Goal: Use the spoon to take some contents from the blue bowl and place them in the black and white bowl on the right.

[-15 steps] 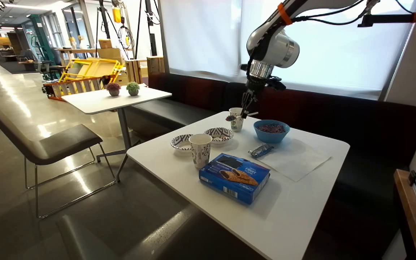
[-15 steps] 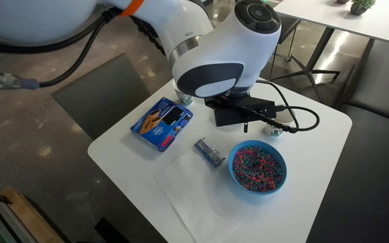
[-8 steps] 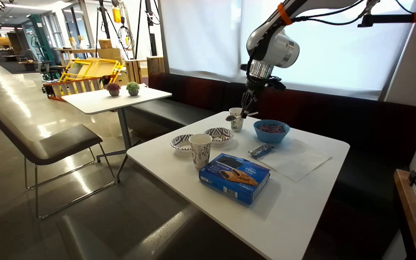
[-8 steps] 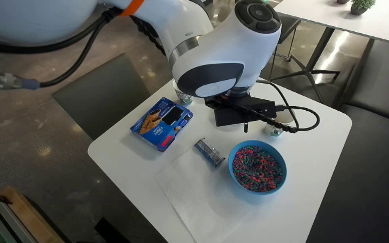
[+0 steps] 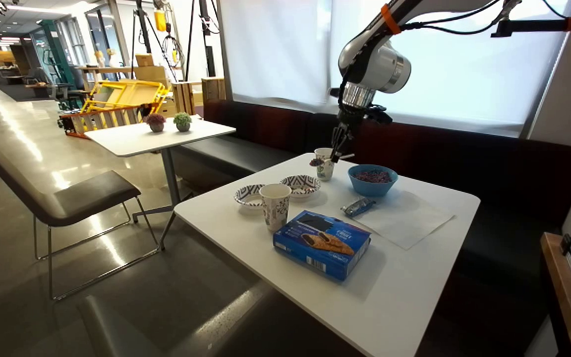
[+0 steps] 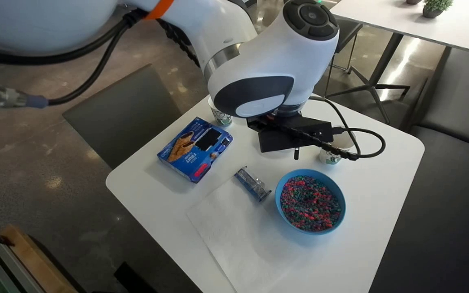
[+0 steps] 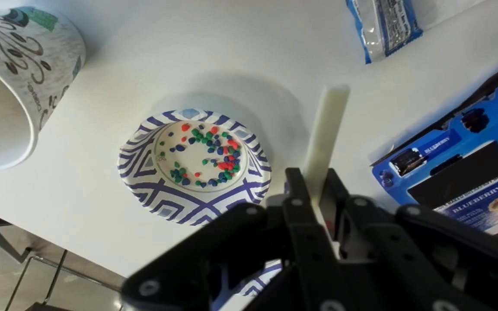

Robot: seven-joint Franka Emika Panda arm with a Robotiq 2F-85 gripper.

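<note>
In an exterior view my gripper (image 5: 335, 157) is shut on the thin pale spoon (image 5: 347, 156) above the table. The spoon's head bears a dark, coloured lump and appears in front of a paper cup. In the wrist view the gripper (image 7: 312, 177) pinches the spoon's handle (image 7: 327, 125); its head is hidden. The blue bowl (image 5: 372, 187), full of coloured bits, also shows in an exterior view (image 6: 310, 172) and is out of the wrist view. A patterned bowl (image 5: 289, 193) holds a few bits; it also shows in the wrist view (image 7: 164, 201). A second patterned bowl (image 5: 240, 199) stands beside it.
A paper cup (image 5: 324, 172) stands close behind the spoon's head. Another cup (image 5: 275, 210) stands beside the blue box (image 5: 322, 243). A wrapped bar (image 5: 358, 207) and a white napkin (image 5: 409, 220) lie near the blue bowl. The second patterned bowl (image 7: 260, 276) is mostly hidden by the gripper in the wrist view.
</note>
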